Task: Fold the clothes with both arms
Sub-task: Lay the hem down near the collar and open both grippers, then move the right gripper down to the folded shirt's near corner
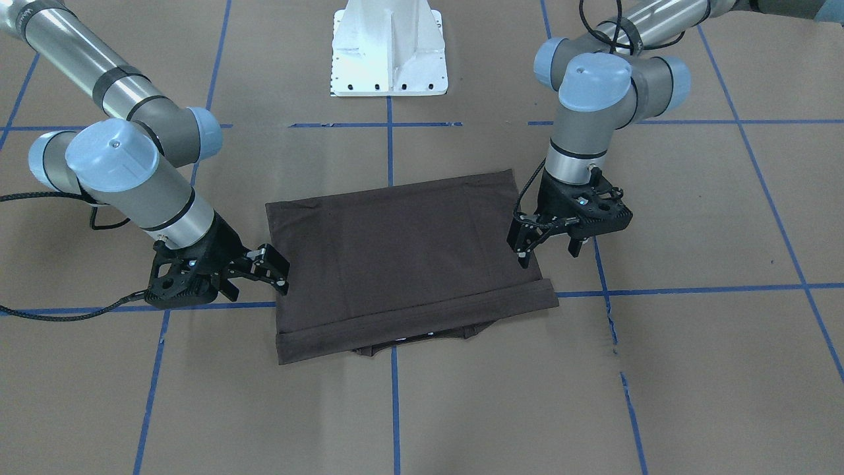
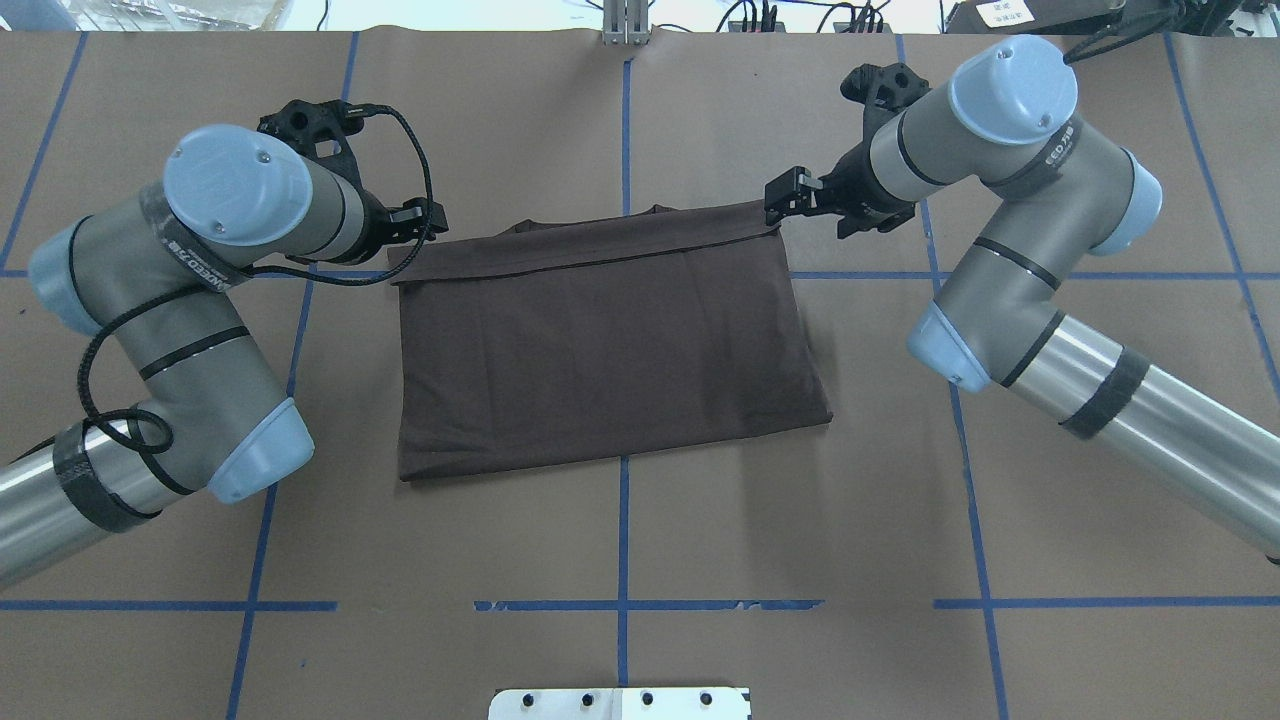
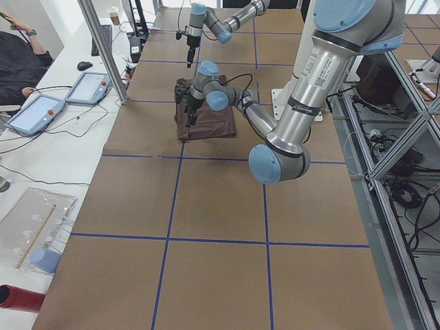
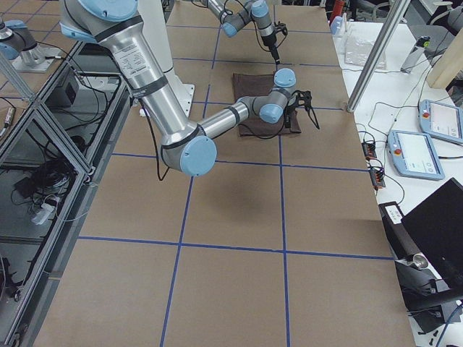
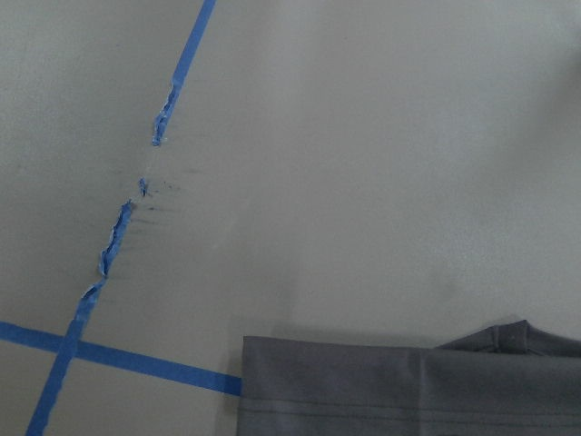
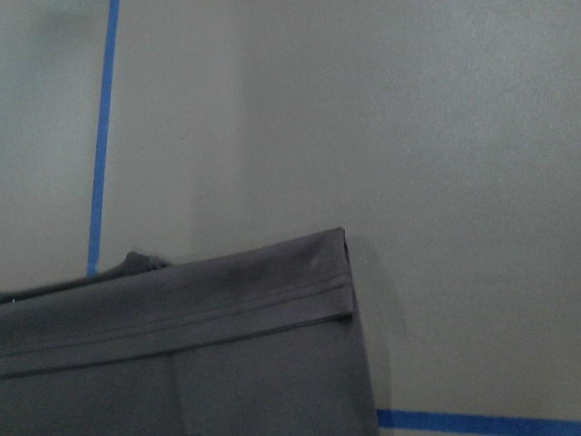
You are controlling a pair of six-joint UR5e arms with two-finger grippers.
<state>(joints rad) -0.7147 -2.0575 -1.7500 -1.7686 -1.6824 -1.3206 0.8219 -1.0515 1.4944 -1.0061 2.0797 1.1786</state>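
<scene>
between folds: both tools open at the shirt's far corners

the dark brown t-shirt (image 2: 600,350) lies flat on the tabletop (image 2: 620,560) in a tidy rectangle, in the middle between the two arms. its hem band (image 1: 415,320) lies along the edge farthest from the robot, and the collar (image 1: 422,338) just peeks out from under it there. so the lengthwise fold looks already made.

the left tool (image 1: 549,258) hangs at one far corner with its jaws spread and nothing between them; its fingertips are well above the shirt, not touching the cloth. the right tool (image 1: 258,288) is at the other far corner, just beside the cloth, jaws likewise apart and empty. both wrist views show only a flat shirt corner and bare tabletop, no cloth lifted.

my reading is that this is the gap after one fold is set down and before the next grasp. the next move probably calls for halving the rectangle sideways. the tools would need to pinch all the layers at two corners of one short side together, lift only enough to clear, and carry that side across to meet the other without dragging the lower layers or skewing the hem band.
</scene>
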